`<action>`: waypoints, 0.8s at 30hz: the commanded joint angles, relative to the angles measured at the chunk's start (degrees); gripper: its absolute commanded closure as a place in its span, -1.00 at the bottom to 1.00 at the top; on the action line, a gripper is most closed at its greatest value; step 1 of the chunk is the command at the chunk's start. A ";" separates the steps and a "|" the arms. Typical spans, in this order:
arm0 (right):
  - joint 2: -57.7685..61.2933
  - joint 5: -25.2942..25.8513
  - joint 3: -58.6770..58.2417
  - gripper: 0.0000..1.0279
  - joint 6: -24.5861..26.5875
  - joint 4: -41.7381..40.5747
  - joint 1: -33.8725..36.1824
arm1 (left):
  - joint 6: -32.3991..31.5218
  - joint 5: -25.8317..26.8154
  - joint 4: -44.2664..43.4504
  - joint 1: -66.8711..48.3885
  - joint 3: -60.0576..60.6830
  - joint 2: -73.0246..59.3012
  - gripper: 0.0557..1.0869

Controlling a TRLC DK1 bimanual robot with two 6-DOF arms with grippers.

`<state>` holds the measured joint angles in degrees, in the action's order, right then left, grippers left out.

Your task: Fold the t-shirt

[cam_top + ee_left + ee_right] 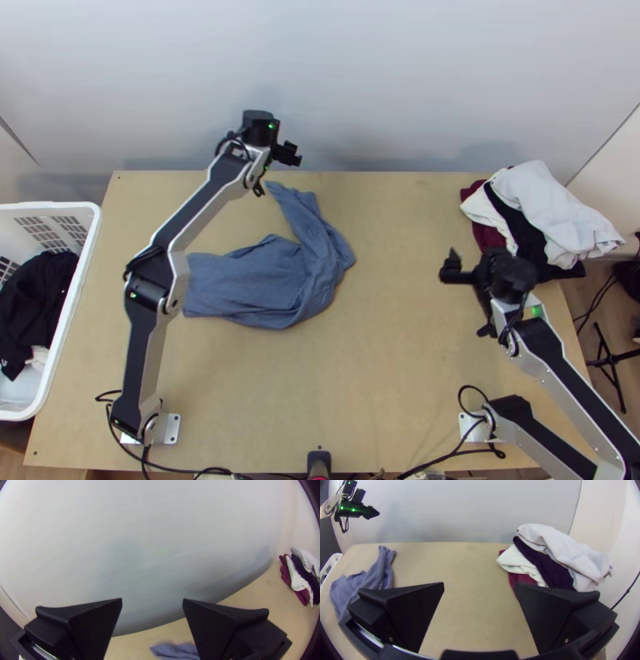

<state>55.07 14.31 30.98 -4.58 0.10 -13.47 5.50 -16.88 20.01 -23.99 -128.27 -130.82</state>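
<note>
The surface (400, 360) holds a bunched shirt (264, 276), probably for spreading first; left pincer (152, 599) and right pincer (480, 585) gape empty, ready to grip.

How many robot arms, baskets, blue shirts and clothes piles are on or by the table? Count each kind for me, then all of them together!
Robot arms, left arm and right arm: 2
White basket: 1
Blue shirt: 1
Clothes pile: 1
Total: 5
</note>
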 commanded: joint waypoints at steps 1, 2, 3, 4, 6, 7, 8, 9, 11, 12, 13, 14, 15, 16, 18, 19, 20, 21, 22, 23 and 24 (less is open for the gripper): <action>-2.42 -4.46 -1.01 -0.91 -0.96 6.49 -7.18 | -6.38 5.28 12.42 0.78 0.12 8.04 -0.92; -2.42 -5.96 -0.66 -0.91 -1.31 7.90 -7.97 | -8.05 7.57 14.88 0.78 0.21 10.06 -0.92; -2.42 -8.07 -0.48 -0.91 -2.01 9.48 -8.50 | -9.54 9.77 16.99 0.78 0.39 12.17 -0.92; -2.42 -10.44 -0.13 -0.91 -2.72 10.89 -9.03 | -10.95 12.31 19.36 0.87 0.56 14.19 -0.92; -2.07 -15.54 -0.31 -0.91 -3.16 13.35 -10.61 | -13.14 12.58 23.67 0.87 1.53 18.15 -0.92; -1.63 -16.85 -0.48 -0.91 -3.24 13.79 -11.93 | -15.34 12.40 25.08 1.05 3.02 20.43 -0.92; -0.93 -17.47 -0.40 -0.91 -3.33 14.23 -13.33 | -16.83 12.49 25.25 1.22 5.04 22.63 -0.92; -0.05 -19.23 -0.04 -0.91 -3.77 15.19 -14.91 | -16.66 12.58 25.25 1.14 7.07 25.00 -0.92; 2.32 -22.48 0.66 -0.91 -4.91 15.46 -16.41 | -15.34 12.31 24.73 1.40 11.46 29.05 -0.92; 4.08 -24.50 1.27 -0.91 -5.88 15.46 -17.37 | -14.99 12.31 24.73 1.66 13.39 30.72 -0.92; 5.93 -25.38 1.89 -0.91 -6.50 15.19 -18.52 | -14.90 12.31 24.81 1.84 15.33 32.48 -0.92; 7.95 -25.82 2.59 -0.91 -6.93 14.84 -19.75 | -14.81 12.31 24.64 2.28 17.53 34.32 -0.92; 10.06 -26.43 3.30 -0.91 -7.02 14.67 -20.54 | -14.64 12.31 24.64 2.98 19.90 36.17 -0.92; 12.17 -26.79 4.17 -0.91 -7.20 13.79 -21.15 | -14.20 12.23 24.46 3.33 22.18 38.28 -0.92; 16.30 -27.75 6.81 -0.90 -7.64 13.44 -22.65 | -13.41 12.05 23.14 4.30 27.63 42.58 -0.92; 18.23 -28.63 8.30 -0.90 -8.34 13.44 -23.26 | -12.70 12.05 22.44 4.30 30.62 45.04 -0.92; 19.99 -29.42 9.80 -0.90 -8.52 13.52 -23.88 | -12.00 11.79 21.03 4.48 33.70 47.50 -0.92; 21.57 -30.48 11.29 -0.90 -8.96 13.52 -24.85 | -11.39 11.70 19.72 4.48 36.69 50.05 -0.92; 22.98 -31.09 12.61 -0.90 -9.13 13.52 -25.37 | -10.59 11.79 19.54 4.39 39.15 52.34 -0.92; 24.30 -31.80 13.93 -0.89 -9.31 13.52 -26.16 | -10.42 11.70 19.45 4.04 41.26 54.45 -0.92; 25.62 -32.06 14.98 -0.89 -9.40 13.52 -26.78 | -10.42 11.79 19.36 4.04 43.10 56.21 -0.92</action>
<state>70.85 -13.28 38.76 -12.27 13.67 -35.35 -6.90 -5.13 41.47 -20.45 -100.16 -88.29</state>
